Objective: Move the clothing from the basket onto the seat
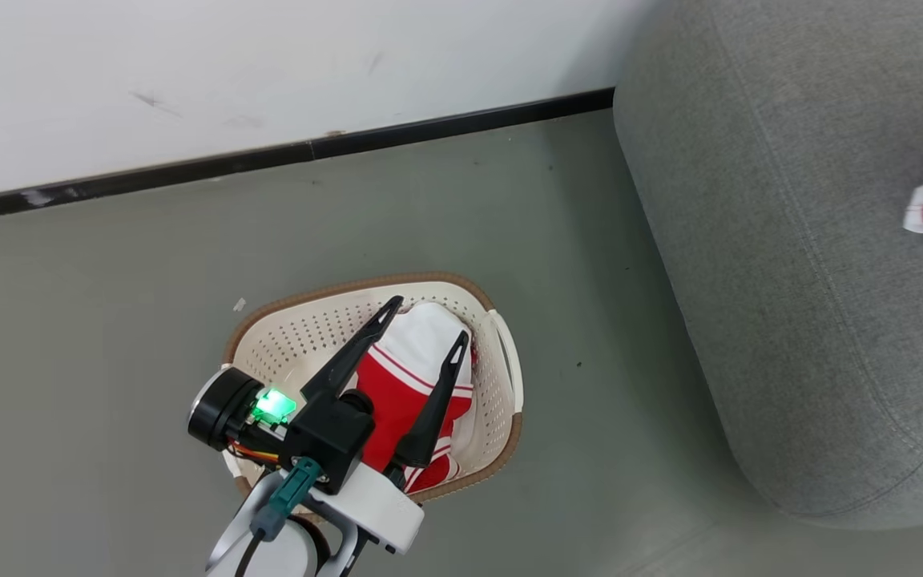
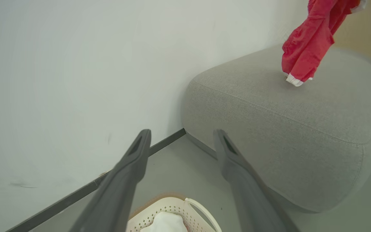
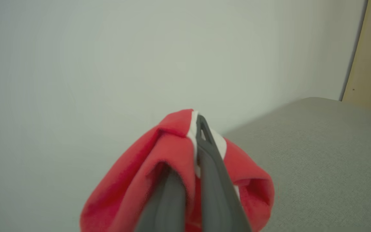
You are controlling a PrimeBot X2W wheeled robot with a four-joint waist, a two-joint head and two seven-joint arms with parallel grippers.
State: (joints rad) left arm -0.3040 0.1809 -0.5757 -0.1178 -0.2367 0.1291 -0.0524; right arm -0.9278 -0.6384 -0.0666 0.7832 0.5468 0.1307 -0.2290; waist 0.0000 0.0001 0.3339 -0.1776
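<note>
With my right pincer [image 3: 195,141] clamped on a garment [image 3: 169,141] over the seat [image 3: 317,145], I'd release next; my left pincer [image 1: 427,321] hangs apart above the basket [image 1: 301,320].

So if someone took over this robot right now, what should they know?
Left gripper: open, poised over the basket, holding nothing.
Right gripper: shut on a red garment, held over the seat.
Done: that garment is out of the basket, not yet released.
To do: release it on the seat, then move the red and white clothing lying in the basket.
</note>
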